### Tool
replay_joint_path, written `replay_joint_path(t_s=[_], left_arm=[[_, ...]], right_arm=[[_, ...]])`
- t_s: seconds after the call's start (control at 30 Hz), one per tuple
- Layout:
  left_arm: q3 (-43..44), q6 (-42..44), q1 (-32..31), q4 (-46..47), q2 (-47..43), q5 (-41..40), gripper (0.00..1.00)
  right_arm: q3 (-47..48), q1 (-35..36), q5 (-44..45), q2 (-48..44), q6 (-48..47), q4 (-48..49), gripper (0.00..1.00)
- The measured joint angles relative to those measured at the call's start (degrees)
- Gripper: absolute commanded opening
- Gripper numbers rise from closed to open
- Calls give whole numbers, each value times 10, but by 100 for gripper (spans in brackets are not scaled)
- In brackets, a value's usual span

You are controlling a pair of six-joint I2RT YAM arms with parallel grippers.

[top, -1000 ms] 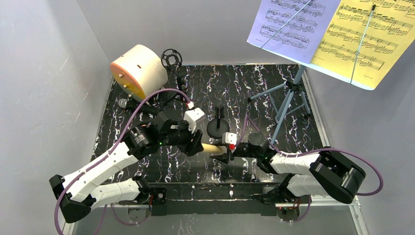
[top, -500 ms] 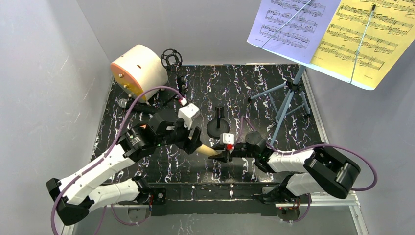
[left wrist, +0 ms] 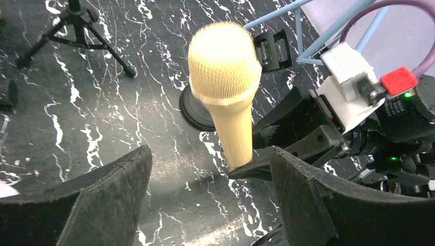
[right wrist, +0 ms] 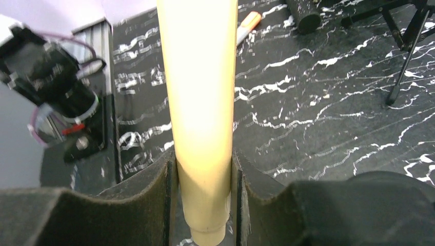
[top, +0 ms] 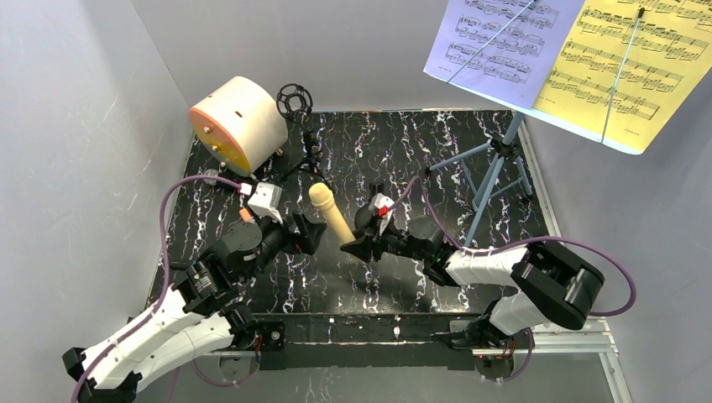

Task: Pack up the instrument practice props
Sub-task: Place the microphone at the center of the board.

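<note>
The right gripper point(top: 349, 247) is clamped on the cream microphone point(top: 328, 213) at the tail end of its handle, both pads pressed flat against the shaft in the right wrist view, while the mesh head stands up and away from those fingers, tilted toward the far left and clear of the table. The left gripper point(top: 310, 236) has its fingers point(left wrist: 120, 184) wide apart, short of the microphone without touching it, so the right arm alone bears the load. With such a low hold and the heavy head far beyond the fingertips, the microphone will probably want to pivot in the pads, so it should be carried slowly, the clamp kept firm and the shaft near upright. The left fingers would do well to draw back before the right wrist swings. Just behind the right fingers stands the round-base mic pole point(top: 374, 220), the closest thing to snag. The black tripod pole point(top: 307, 158) is beyond the microphone's head. The blue music rack point(top: 495, 168), bearing the lavender score sheet point(top: 495, 38) and the yellow score sheet point(top: 630, 67), is well off to the right. No case or box shows anywhere.
</note>
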Motion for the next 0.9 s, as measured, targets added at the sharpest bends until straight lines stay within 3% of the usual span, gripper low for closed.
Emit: replay_joint_path(t_s=[0.37,0.57,0.63,0.8,0.9], left_arm=[[-145,-113,0,162,-7,12,75],[-187,-146,0,255,21,5,63],[-198,-152,0,280,27,0,55],[-213,-167,0,324,50,-8,18],[-218,-167,1,336,57,-16,7]], right_arm=[[59,46,68,26,110,-36,1],[66,63,78,31,126,-49,1],[67,65,78,31,129,-49,1],[71,71,83,35,138,-46,1],[71,71,92,38,143,-43,17]])
